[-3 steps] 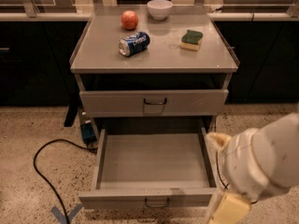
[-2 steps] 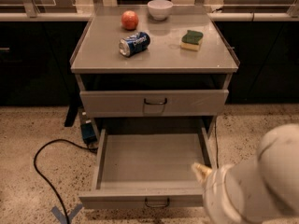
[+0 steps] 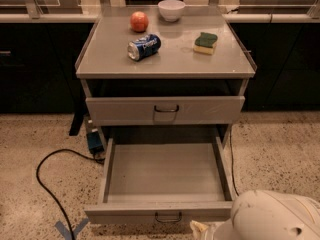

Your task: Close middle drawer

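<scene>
The middle drawer [image 3: 162,174] is pulled far out of the grey cabinet and is empty inside. Its low front [image 3: 125,213] faces me at the bottom of the view, with a small dark wire pull [image 3: 168,217] at centre. My white arm [image 3: 272,216] fills the bottom right corner, just right of the drawer front. My gripper [image 3: 202,229] shows only as a cream-coloured piece at the bottom edge, just below the front's right half. The lowest drawer is hidden under the open one.
The taller top drawer [image 3: 165,110] is shut. On the cabinet top [image 3: 170,59] are an apple [image 3: 139,21], a white bowl [image 3: 171,9], a lying can [image 3: 144,47] and a sponge [image 3: 206,42]. A black cable [image 3: 42,184] loops on the floor at left. Dark cabinets flank both sides.
My arm has dropped from beside the drawer's right side to the bottom right corner, and the gripper has moved left and down to the bottom edge. The drawer has not moved.
</scene>
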Robot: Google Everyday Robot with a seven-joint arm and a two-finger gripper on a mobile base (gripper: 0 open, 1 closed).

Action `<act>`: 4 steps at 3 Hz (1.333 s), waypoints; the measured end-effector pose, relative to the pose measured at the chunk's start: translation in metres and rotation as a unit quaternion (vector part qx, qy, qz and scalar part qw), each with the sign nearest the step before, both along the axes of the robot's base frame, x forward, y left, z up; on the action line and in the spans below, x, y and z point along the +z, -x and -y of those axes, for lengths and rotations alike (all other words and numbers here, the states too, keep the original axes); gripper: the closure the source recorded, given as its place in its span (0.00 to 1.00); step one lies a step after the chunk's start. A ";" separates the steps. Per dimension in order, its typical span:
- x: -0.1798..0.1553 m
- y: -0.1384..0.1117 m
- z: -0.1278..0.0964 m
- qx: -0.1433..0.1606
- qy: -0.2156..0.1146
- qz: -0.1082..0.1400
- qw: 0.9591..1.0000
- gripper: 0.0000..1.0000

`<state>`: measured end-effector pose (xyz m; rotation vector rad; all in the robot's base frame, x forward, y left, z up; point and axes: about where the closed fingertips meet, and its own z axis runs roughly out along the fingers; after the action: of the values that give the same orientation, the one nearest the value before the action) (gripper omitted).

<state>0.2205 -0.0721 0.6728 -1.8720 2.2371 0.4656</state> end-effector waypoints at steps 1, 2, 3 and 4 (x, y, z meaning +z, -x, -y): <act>-0.003 0.001 0.001 -0.001 -0.002 -0.001 1.000 0.00; -0.028 0.001 0.009 -0.015 -0.012 -0.001 1.000 0.00; -0.076 -0.005 0.021 -0.032 -0.008 -0.006 0.999 0.00; -0.129 -0.016 0.030 -0.051 -0.001 -0.021 0.998 0.00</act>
<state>0.2367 -0.1019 0.5441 -1.7521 2.3436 0.4946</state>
